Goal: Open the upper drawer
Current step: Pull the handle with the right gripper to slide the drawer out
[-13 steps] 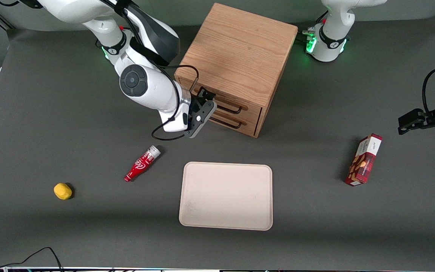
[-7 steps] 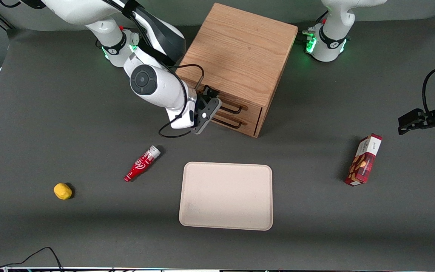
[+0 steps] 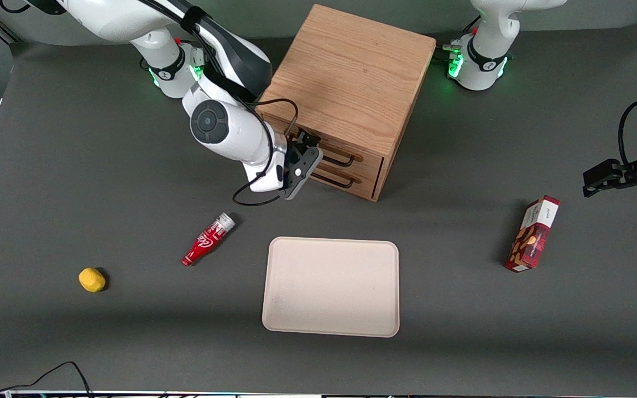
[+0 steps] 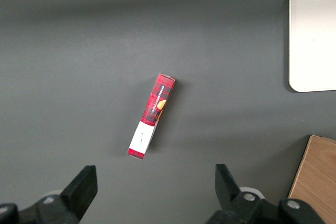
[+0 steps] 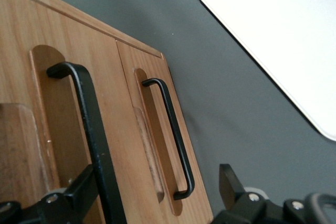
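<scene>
Tray [image 3: 330,286]: one cream tray, nearest the front camera of the large things; nothing lies in it.
Lemon [image 3: 92,279]: one, yellow, toward the working arm's end of the table.
Bottle [image 3: 208,240]: one red bottle lying on its side, between the lemon and the tray, a little farther from the camera.
Box [image 3: 532,234]: one red snack carton, toward the parked arm's end.
Cabinet [image 3: 351,83]: one oak cube, farther from the camera than the tray, with two drawers, both shut, so their contents are hidden.
Upper drawer [image 3: 327,150]: top of the two; its black bar handle [image 5: 93,135] runs between the fingers.
Lower drawer [image 3: 340,179]: below it, own black handle [image 5: 170,135].
Gripper [image 3: 303,157]: in front of the cabinet at the upper handle, fingers spread apart either side of the bar, not clamped on it.
</scene>
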Robot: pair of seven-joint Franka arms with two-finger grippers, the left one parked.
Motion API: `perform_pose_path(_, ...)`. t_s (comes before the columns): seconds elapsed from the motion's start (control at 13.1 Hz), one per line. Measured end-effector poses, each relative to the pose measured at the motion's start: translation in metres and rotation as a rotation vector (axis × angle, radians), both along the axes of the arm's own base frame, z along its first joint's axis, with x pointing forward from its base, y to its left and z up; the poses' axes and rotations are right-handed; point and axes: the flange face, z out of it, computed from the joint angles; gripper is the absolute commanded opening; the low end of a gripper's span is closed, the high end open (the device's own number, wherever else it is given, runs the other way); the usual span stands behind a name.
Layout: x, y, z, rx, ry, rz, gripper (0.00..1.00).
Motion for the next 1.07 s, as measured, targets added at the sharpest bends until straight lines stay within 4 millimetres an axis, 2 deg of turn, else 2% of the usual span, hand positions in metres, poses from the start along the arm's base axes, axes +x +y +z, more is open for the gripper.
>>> perform_pose_path(0.46, 0.036, -0.046, -0.001, 0.016, -0.047, 0.015, 1.0)
perform_pose_path(0.76, 0.054, -0.061, 0.007, 0.023, -0.082, 0.009, 1.0)
perform_pose_path(1.07, 0.068, -0.063, 0.005, 0.049, -0.103, -0.006, 1.0)
